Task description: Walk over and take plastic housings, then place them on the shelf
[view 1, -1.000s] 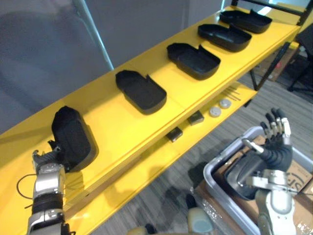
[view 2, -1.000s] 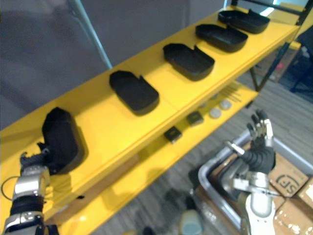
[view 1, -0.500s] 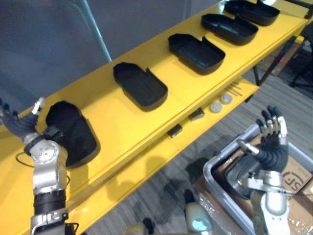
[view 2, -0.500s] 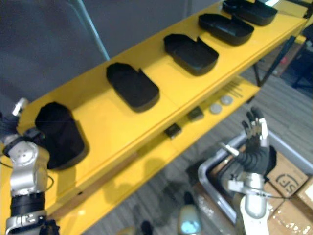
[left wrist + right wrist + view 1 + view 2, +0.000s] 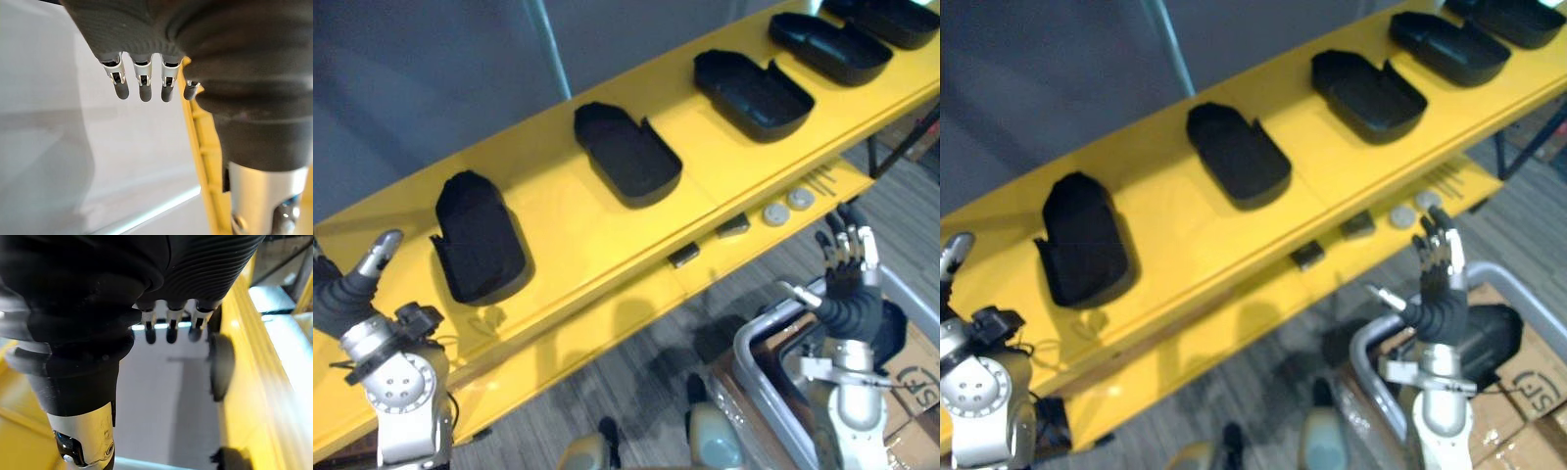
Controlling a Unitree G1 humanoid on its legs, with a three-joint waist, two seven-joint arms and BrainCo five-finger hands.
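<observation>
Several black plastic housings lie in a row on the yellow top shelf (image 5: 570,227). The leftmost housing (image 5: 480,238) rests flat with its closed side up; the housing beside it (image 5: 626,153) and another farther right (image 5: 752,89) lie hollow side up. My left hand (image 5: 342,294) is open, fingers straight, off the shelf's left end and apart from the leftmost housing. My right hand (image 5: 847,282) is open, its fingers pointing up, above a grey bin (image 5: 1371,338) that holds another black housing (image 5: 1489,338). Both wrist views show straight fingers (image 5: 142,84) (image 5: 168,329) holding nothing.
On the lower yellow shelf lie two small black blocks (image 5: 683,257) and two grey discs (image 5: 787,205). Cardboard boxes (image 5: 922,380) sit beside the bin at the lower right. A grey wall stands behind the shelf.
My left hand has let go of the leftmost housing and drawn back to the left of it; the housing now lies flat on the shelf. The camera has shifted.
</observation>
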